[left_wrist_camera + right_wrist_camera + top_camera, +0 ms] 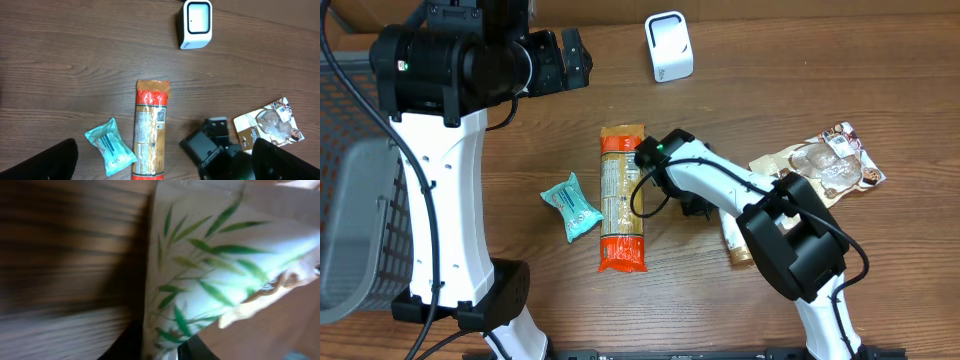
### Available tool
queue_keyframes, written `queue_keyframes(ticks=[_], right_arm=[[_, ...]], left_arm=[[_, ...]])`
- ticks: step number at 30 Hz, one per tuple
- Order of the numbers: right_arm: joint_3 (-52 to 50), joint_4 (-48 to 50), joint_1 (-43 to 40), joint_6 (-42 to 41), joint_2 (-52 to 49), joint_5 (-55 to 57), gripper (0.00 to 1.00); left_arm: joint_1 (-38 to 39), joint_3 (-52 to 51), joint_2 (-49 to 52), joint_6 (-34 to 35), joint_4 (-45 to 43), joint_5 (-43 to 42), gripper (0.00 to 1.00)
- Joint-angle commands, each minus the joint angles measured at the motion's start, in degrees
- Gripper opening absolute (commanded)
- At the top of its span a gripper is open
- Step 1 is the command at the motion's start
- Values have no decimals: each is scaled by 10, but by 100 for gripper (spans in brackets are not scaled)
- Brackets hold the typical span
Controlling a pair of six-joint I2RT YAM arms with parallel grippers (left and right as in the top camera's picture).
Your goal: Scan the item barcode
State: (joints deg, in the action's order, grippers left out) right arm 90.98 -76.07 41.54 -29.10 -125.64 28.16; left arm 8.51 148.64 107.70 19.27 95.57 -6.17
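Left gripper [575, 58] gapes over grainy wooden table [770, 60].

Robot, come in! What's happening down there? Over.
Left fingers wide open, empty. Right fingers hidden, grip unclear; leaf-print packet right up against them. No packet at scanner yet.

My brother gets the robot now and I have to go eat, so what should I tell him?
Left gripper: jaws wide open, holding nothing, off to the far left.
Right gripper: low beside the long orange noodle packet. Its blurred camera is filled by a white packet with green leaf print; jaws open or shut cannot be told.
White box scanner: at the far edge, nothing in front of it.
Small teal packet: left of the noodles. Brown snack pouch: far right.
Done: no scan visible.
Left: bring an item's barcode to the scanner.
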Motion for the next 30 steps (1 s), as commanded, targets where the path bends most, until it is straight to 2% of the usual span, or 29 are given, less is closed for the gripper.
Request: queue_keyframes(ticks=[1,5,9,13,19,23,27,28,30], right_arm=[[21,31,42,55,-14,-134,36],[25,53,65,80,-14,-210,65],[42,50,66,79,-13,-225,80],[68,47,48,80,11,-245,81],[100,17,-22,98,87,-245,82],[100,-26,-75,111,114,-250,88],[84,-64,-126,192,114,-361,91],[69,-66,-138,230,114,-431,88],[49,-56,-140,262,114,-488,87]], left_arm=[[1,3,6,-9,-2,4,100],[1,3,6,-9,-2,4,100],[1,3,6,-9,-2,4,99],[1,3,6,-9,-2,4,99],[1,3,6,-9,-2,4,99],[1,3,6,-9,-2,4,100],[1,3,6,-9,-2,4,100],[1,3,6,-9,-2,4,99],[1,3,6,-9,-2,4,100]])
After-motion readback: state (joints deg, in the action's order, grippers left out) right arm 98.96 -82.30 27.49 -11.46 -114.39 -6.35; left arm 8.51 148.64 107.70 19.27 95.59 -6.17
